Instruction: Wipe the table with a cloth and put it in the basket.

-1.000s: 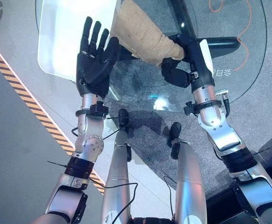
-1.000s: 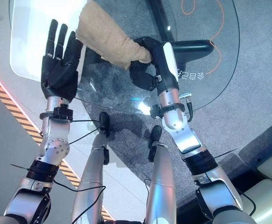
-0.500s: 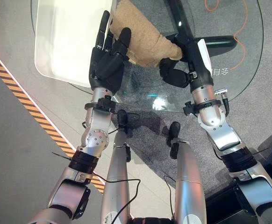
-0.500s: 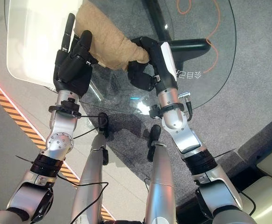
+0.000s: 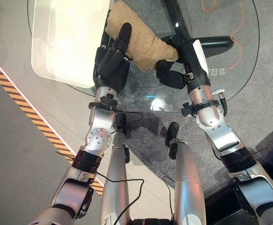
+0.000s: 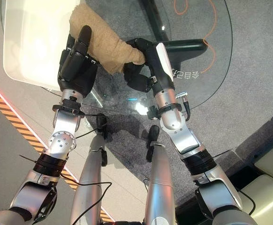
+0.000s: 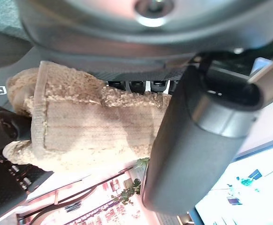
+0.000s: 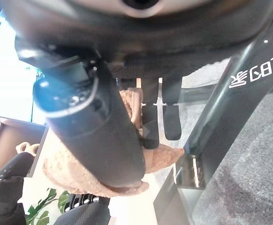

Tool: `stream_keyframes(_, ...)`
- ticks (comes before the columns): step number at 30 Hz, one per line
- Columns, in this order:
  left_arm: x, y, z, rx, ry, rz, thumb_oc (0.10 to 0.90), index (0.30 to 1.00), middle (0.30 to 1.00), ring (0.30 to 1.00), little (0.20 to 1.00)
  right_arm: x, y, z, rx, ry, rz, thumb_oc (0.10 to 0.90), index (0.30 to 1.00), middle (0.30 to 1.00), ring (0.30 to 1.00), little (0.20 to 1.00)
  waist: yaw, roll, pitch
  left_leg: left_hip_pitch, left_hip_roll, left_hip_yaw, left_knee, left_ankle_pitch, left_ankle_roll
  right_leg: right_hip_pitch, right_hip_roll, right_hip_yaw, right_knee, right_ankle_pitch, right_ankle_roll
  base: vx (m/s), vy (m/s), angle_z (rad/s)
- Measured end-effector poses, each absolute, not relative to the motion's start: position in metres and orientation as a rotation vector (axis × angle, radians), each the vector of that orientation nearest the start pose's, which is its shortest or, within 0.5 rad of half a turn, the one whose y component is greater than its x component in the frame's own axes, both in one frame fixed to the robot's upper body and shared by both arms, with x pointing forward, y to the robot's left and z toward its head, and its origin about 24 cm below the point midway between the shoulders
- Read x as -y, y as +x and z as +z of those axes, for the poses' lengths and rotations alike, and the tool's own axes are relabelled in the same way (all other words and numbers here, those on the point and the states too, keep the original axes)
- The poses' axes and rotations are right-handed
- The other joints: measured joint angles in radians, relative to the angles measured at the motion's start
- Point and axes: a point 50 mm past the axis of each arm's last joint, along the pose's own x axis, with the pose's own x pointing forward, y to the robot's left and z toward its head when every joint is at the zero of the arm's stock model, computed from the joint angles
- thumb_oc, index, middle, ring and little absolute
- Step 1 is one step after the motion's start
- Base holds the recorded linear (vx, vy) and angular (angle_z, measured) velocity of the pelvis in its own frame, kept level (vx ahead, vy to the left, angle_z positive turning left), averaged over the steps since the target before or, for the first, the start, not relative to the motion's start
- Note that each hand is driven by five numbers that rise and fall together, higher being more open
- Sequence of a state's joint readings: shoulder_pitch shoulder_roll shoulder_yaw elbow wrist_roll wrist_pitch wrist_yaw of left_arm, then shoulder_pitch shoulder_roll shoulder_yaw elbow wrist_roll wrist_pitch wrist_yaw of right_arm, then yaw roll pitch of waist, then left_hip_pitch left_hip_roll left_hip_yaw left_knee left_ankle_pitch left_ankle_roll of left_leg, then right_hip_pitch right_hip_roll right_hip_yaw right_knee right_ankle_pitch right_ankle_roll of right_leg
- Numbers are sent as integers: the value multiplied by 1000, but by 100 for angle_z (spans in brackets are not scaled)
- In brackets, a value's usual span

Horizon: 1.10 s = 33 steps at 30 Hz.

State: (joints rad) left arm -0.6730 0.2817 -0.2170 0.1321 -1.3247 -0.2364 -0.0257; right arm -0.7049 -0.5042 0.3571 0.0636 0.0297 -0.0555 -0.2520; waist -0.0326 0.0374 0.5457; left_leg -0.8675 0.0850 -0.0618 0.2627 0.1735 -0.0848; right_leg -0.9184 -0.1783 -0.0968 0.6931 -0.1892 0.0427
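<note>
Left hand (image 5: 112,61) now on cloth (image 5: 139,37), right hand (image 5: 176,65) pinching it, glass table (image 5: 230,65)

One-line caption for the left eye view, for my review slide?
Both hands on the tan cloth over the glass table: left hand at one end, right hand gripping the other.

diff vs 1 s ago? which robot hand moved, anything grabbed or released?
The left robot hand swung from flat and open beside the tan fluffy cloth onto its near end; its fingers and thumb are still open. The right robot hand stayed shut on the cloth's other end. The cloth is still held above the round glass table.
</note>
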Motion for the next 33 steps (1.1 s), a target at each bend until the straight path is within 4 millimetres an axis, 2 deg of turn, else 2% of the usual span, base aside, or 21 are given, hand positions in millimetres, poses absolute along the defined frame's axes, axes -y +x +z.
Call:
stream_keyframes(4,-120,339,214,451,-981,-475,800,900,900,900,900,123,332,224,667,-498,130,100,300,300,300,200,-1,0,0,0,0,1,0,0,0,0,0,0,0,0,1,0,0,0)
stream_keyframes(5,-121,339,214,451,-981,-475,726,836,836,836,826,123,331,224,667,-498,131,100,300,300,300,200,-1,0,0,0,0,1,0,0,0,0,0,1,0,0,1,0,0,0)
stream_keyframes(6,-121,339,214,452,-981,-475,306,476,476,476,406,123,332,224,667,-498,131,100,300,300,300,200,-1,0,0,0,0,1,0,0,0,0,0,1,0,0,1,0,0,0)
stream_keyframes(7,-121,339,214,454,-981,-476,100,300,300,300,200,123,332,224,667,-498,132,100,300,300,300,200,-1,0,0,0,0,1,0,0,0,0,0,1,0,0,1,0,0,0)
stream_keyframes(21,-127,341,224,499,-980,-471,100,300,300,300,200,109,323,230,722,-497,213,100,300,300,300,200,-1,0,0,-1,0,1,-1,0,0,-2,1,3,-6,0,1,0,0,0)
stream_keyframes(33,-127,341,225,503,-980,-472,100,300,300,300,200,109,323,231,728,-498,213,100,300,300,300,200,-1,0,0,-3,0,1,-1,0,0,-2,0,3,-3,1,1,0,0,0)
